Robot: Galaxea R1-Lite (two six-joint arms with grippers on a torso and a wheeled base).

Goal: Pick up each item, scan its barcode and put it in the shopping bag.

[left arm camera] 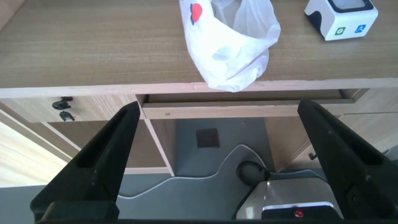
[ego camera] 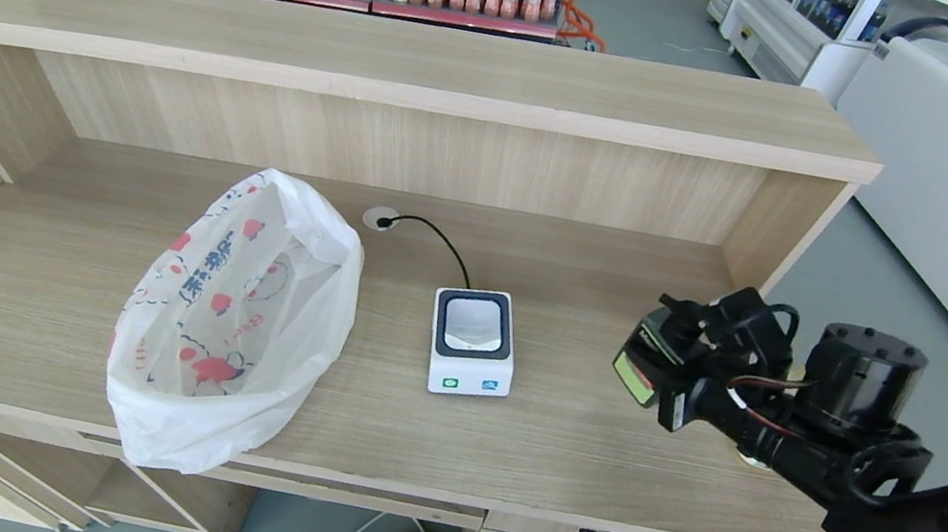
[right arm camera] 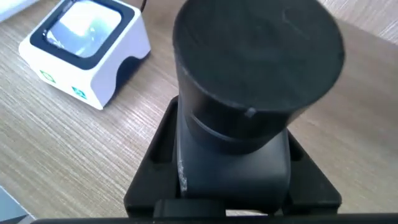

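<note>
Wooden tabletop point(ego camera: 20, 293); off its front edge, on the scanner's point(ego camera: 472, 341) left, the left hand point(left arm camera: 219, 106) hangs with jaws wide apart, empty. Shopping bag point(ego camera: 229, 330) lies open-mouthed just left of the scanner. Right hand point(ego camera: 647, 360) hovers right of the scanner; it grips a dark item.

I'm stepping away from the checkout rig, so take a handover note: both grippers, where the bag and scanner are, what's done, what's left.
Left gripper: fingers open and empty, low in front of the counter's front edge, below the shopping bag.
Right gripper: above the counter's right end, right of the scanner. It holds a dark item.
Shopping bag: lying on the counter's left part, mouth open, one end hanging over the front edge, nothing visible inside.
Done: apparently nothing bagged yet.
Left: scan and bag each item.
</note>
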